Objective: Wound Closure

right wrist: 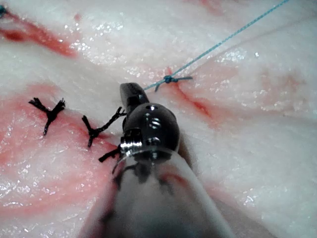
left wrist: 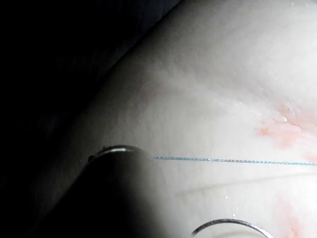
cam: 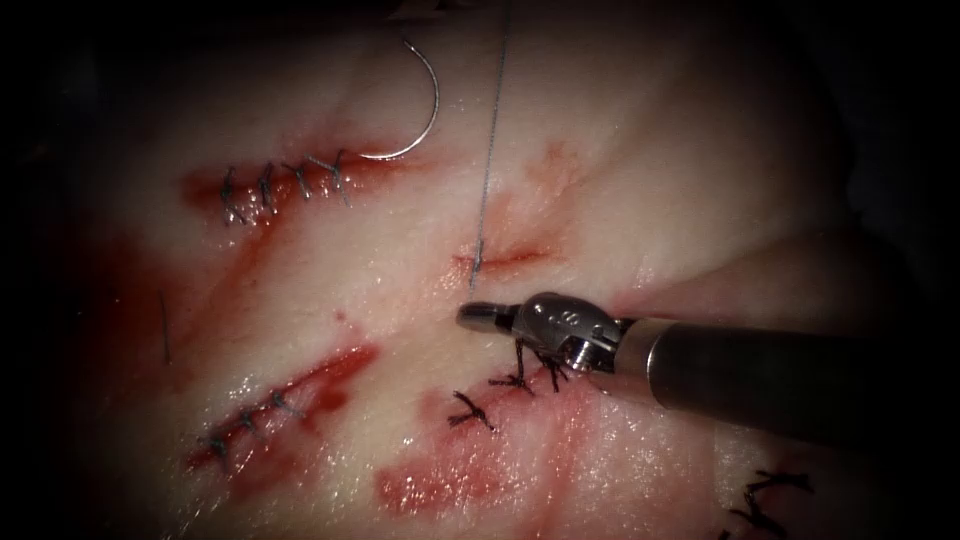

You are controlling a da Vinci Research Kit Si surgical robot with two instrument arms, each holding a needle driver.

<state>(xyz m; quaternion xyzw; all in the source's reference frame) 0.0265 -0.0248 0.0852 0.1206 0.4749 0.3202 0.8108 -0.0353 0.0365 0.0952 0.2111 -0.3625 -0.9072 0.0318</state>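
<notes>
The right hand (cam: 472, 316) holds the knot's short thread tail in its closed jaws, just below the knotted cut (cam: 500, 260) from which the thread (cam: 490, 140) rises taut. The needle (cam: 420, 100) lies free on the tissue (cam: 650, 150), well apart, up and left of the hand, beside a stitched cut (cam: 285, 185).

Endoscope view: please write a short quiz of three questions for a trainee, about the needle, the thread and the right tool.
1. True or false: no tool holds the needle.
2. Where does the thread meet the tissue? A) at the small central cut; B) at the stitched upper-left cut; C) at the picture's lower edge.
3. Fill in: in the endoscope view, the right tool has its tip just ____ the central cut.

Key: 1 true; 2 A; 3 below.
</notes>
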